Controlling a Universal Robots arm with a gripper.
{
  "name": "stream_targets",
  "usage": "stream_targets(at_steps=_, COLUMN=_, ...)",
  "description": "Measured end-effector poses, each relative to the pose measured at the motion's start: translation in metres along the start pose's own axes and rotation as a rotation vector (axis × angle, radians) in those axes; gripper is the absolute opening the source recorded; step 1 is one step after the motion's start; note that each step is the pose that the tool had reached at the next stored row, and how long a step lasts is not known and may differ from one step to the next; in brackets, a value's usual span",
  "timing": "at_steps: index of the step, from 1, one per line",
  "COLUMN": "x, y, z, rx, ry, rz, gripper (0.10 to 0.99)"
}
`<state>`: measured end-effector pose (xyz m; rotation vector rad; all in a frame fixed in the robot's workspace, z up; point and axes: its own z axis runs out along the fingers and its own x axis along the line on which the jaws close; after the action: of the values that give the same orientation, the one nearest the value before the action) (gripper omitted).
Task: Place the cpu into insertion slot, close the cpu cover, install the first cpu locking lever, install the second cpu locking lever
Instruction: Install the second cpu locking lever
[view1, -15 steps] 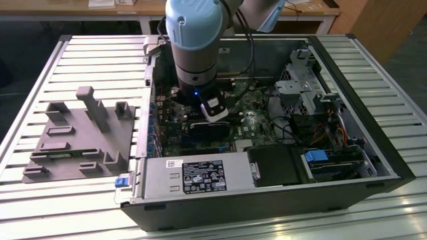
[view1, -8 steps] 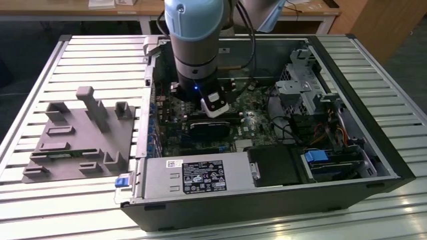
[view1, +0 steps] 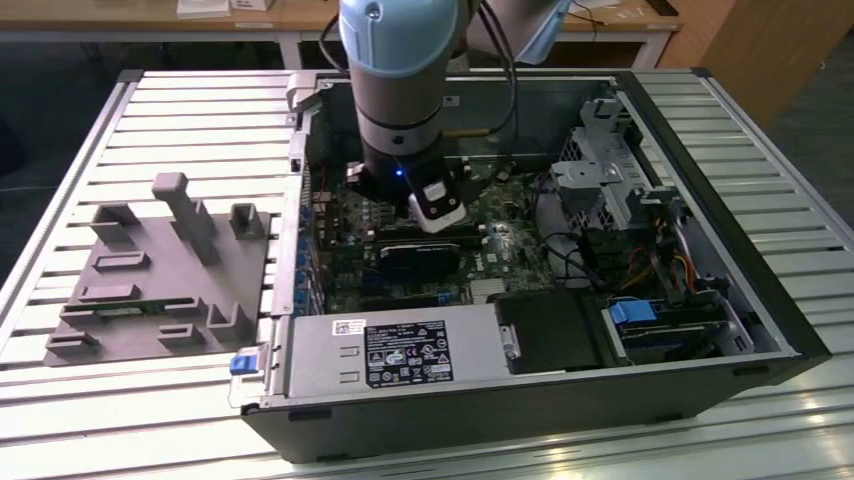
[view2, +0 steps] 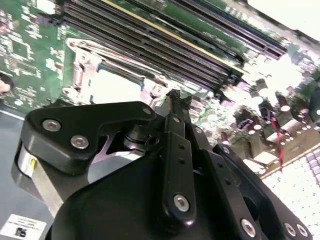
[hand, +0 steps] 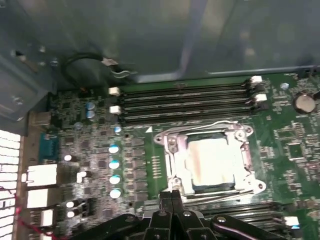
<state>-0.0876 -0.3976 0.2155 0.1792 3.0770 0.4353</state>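
A: Checking claw state?
B: gripper (hand: 172, 196) fingers pressed together, holding nothing, tips just beside the insertion slot (hand: 209, 165) rim.
A: cpu?
B: cpu (hand: 212, 161) seated in the slot, cpu cover (hand: 170, 142) frame down around it, mid motherboard (hand: 140, 150), between memory slots (hand: 185, 102).

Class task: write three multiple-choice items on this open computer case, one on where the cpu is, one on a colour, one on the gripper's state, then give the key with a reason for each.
1. Where is the cpu?
A. on the grey fixture
B. in the insertion slot
C. in the gripper

2. What colour is the circuit board?
A. green
B. red
C. white

3. How is the gripper?
A. shut, holding nothing
B. open wide
C. shut on a cable

Key: B, its pale top sits inside the cpu cover; A, green shows around the socket; A, the fingers meet with nothing between them in the first wrist view.
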Motion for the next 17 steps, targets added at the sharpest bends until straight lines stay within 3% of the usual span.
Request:
stream_targets(at_steps=10, x=-0.0279, y=0.0045, z=0.0017, rx=0.009, ry=0.0023, rz=0.001, gripper=0.106)
stream_targets(at_steps=15, x=-0.0294, y=0.0085, z=0.0028, rx=0.050, ry=-0.0026, rz=0.000, gripper=0.106)
stream_targets(at_steps=17, x=-0.0314, y=0.0103, z=0.0034, rx=0.061, ry=-0.0039, rz=-0.001, gripper=0.106)
